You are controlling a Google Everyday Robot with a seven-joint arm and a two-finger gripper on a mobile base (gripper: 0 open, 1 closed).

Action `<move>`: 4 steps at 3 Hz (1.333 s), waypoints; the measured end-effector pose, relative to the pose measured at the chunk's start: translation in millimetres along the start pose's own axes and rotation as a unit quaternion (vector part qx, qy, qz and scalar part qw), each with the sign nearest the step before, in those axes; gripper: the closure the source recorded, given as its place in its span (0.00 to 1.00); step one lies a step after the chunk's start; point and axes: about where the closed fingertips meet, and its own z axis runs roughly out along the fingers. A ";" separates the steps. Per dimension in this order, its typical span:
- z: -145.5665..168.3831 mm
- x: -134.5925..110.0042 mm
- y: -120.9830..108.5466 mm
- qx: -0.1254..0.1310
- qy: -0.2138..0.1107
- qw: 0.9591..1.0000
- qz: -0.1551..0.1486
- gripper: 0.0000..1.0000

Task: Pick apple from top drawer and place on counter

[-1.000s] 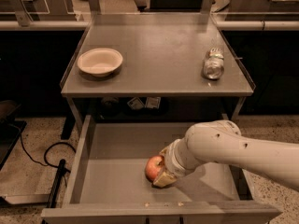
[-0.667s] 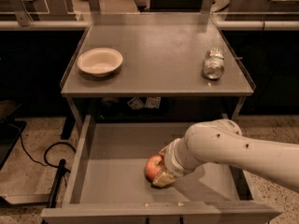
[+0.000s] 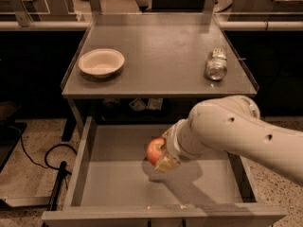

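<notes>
The apple [image 3: 154,151], small and red-orange, is held in my gripper [image 3: 162,156] and hangs above the bare grey bottom of the open top drawer [image 3: 113,181]; its shadow falls on the drawer floor below. My white arm reaches in from the right and covers the right part of the drawer. The gripper is shut on the apple, near the drawer's middle. The counter [image 3: 161,56] is the grey tabletop above and behind the drawer.
A white bowl [image 3: 101,62] sits on the counter's left side. A clear bottle [image 3: 216,65] lies on its right side. Raised rims run along the counter's sides. A black cable [image 3: 56,174] lies on the floor left of the drawer.
My gripper has lifted the apple off the drawer bottom; it now hangs higher above the drawer.
</notes>
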 end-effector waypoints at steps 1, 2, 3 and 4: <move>-38.1 -12.5 -33.6 0.037 0.005 0.999 0.003 1.00; -70.5 -20.7 -73.4 0.069 0.014 0.997 0.008 1.00; -95.8 -31.5 -116.2 0.090 0.022 0.996 0.012 1.00; -113.3 -45.0 -159.2 0.099 0.028 0.995 0.012 1.00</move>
